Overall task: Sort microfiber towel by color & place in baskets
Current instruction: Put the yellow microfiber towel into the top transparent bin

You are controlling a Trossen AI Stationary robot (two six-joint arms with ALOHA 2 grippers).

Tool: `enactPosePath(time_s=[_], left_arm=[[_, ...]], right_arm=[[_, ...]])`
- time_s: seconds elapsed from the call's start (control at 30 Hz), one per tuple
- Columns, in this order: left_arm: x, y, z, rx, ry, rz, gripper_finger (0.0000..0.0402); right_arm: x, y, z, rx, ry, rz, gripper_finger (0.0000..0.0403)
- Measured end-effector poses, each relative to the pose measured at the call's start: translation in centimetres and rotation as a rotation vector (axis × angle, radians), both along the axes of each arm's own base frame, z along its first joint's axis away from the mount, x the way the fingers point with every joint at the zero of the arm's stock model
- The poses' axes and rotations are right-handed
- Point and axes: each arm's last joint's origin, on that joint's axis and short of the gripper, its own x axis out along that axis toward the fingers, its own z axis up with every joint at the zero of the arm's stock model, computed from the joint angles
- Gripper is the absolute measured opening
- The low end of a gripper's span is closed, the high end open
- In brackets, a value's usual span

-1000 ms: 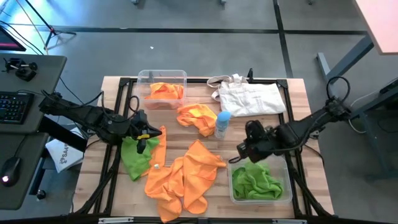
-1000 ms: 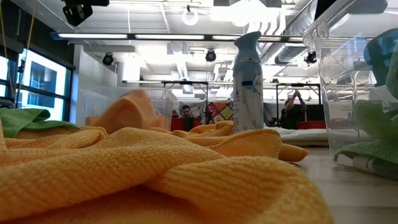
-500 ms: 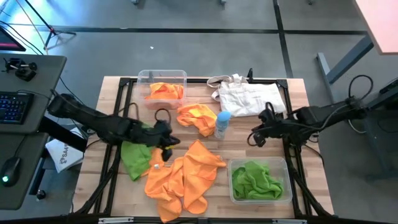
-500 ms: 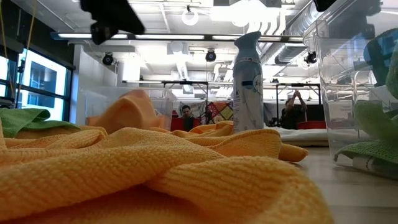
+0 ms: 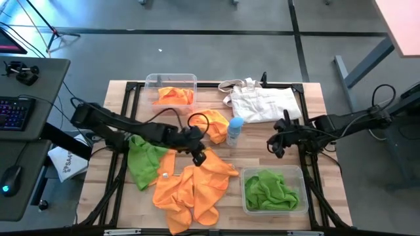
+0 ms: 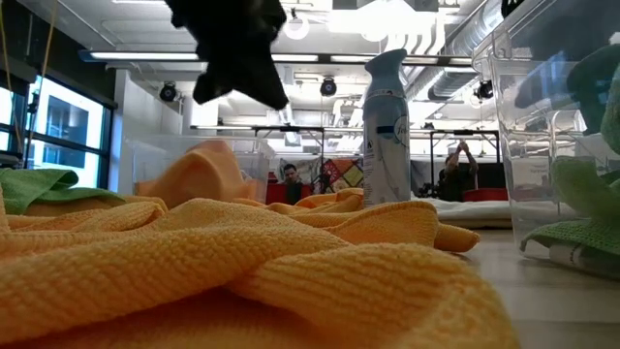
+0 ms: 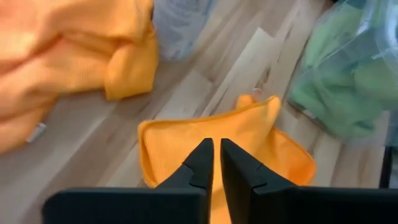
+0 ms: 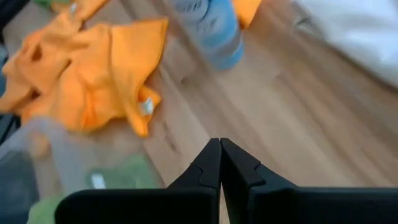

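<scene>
Now the left tool (image 5: 199, 156), fingers pinched together on nothing, is reaching farther across the tabletop (image 5: 315, 105) than half a second ago, hovering over the orange towels (image 5: 190, 187) just beside the blue bottle (image 5: 234, 130); the right tool (image 5: 276, 145), also clenched and empty, is holding on the bottle's other side, above the bare table just behind the green-towel basket (image 5: 273, 190); the orange-towel basket (image 5: 172, 93) is sitting behind the bottle.
</scene>
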Motion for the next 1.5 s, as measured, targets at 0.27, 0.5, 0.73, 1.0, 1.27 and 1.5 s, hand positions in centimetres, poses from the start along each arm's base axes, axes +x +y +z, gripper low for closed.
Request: enactPosePath(time_s=[0.27,0.5,0.73,1.0,1.27,1.5], left_arm=[[1.2,0.8,-2.6,-0.021,0.069,0.083,0.0102],[2.4,-0.8,-5.9,0.148,0.157,-0.197,0.0120],[2.5,-4.1,-8.0,0.367,0.203,-0.609,0.0109],[2.6,-4.9,-10.8,0.467,0.293,-0.668,0.0106],[2.6,-4.3,-10.2,0.437,0.275,-0.594,0.0022],[1.5,-3.9,-4.2,0.498,0.117,-0.527,0.0003]], right_arm=[[0.0,0.2,-0.3,0.014,0.015,0.069,0.0000],[0.0,0.2,-0.3,-0.019,0.014,0.108,0.0000],[0.0,0.2,-0.3,-0.025,0.013,0.109,0.0000],[0.0,0.2,-0.3,-0.024,0.012,0.107,0.0000],[0.2,0.2,-0.1,-0.017,-0.017,0.105,0.0000],[0.3,0.2,-0.1,-0.023,-0.020,0.100,0.0000]])
